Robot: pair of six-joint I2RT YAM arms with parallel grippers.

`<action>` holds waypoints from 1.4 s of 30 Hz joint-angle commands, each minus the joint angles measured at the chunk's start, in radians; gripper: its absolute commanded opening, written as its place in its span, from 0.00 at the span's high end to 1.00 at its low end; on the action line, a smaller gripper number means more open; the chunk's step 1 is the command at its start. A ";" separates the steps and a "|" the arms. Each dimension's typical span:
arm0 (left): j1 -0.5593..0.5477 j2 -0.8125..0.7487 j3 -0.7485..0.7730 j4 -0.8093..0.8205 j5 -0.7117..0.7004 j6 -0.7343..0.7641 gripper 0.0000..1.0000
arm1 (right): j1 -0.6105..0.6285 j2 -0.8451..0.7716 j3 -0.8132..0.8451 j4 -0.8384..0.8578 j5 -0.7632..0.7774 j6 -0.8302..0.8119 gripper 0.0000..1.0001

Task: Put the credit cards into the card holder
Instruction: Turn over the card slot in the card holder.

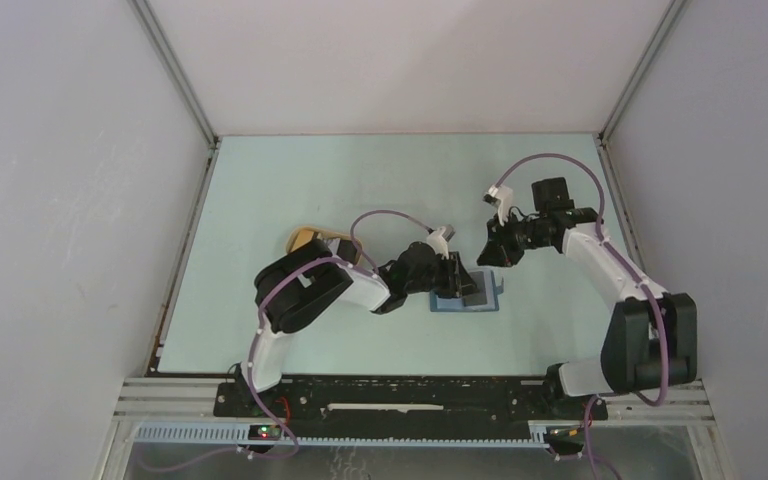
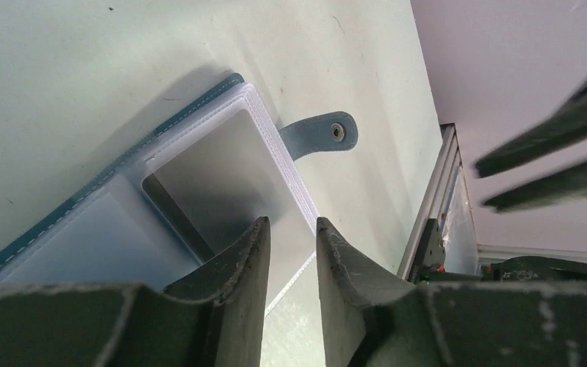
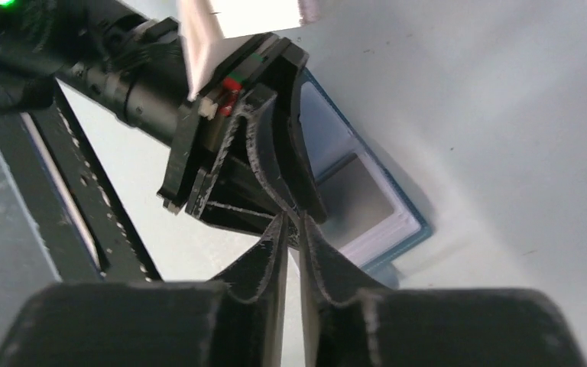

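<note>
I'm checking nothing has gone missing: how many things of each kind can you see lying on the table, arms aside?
card holder, open: 1
credit card, in a clear sleeve of the holder: 1
tan tray, partly hidden behind the left arm: 1
Total: 3 in view

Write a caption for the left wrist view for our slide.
Left gripper at the open card holder, a grey card tucked inside.

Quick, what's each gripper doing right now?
Left gripper: open a little, over the card holder, nothing clearly gripped.
Right gripper: nearly shut; cannot tell whether it holds anything.
</note>
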 commanded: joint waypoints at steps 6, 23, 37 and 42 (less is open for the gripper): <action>0.006 -0.081 -0.010 -0.038 -0.015 0.070 0.67 | -0.011 0.218 0.064 0.027 0.061 0.191 0.95; 0.039 -0.186 -0.149 -0.068 -0.106 0.151 0.69 | 0.013 0.409 0.125 -0.056 0.251 0.139 0.96; 0.058 -0.116 -0.084 -0.295 -0.154 0.166 0.74 | 0.025 0.417 0.138 -0.079 0.232 0.118 0.95; 0.055 -0.197 -0.112 -0.266 -0.137 0.192 0.74 | 0.022 0.395 0.148 -0.106 0.168 0.086 0.92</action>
